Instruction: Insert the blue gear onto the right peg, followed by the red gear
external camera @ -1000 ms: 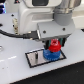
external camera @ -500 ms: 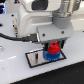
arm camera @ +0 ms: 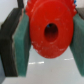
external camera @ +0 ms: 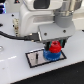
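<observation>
A white table [external camera: 15, 70] bears a black-bordered white plate [external camera: 35, 59].

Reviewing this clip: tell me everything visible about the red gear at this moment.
The red gear is a small, bright red toothed disc, plastic by its look, with a round dark centre hole. In the wrist view it sits between the pincer's two teal pads, which press on opposite sides of its raised hub. In the exterior view it hangs just above the wider blue gear, on the white plate. Whether the two gears touch cannot be told.
</observation>
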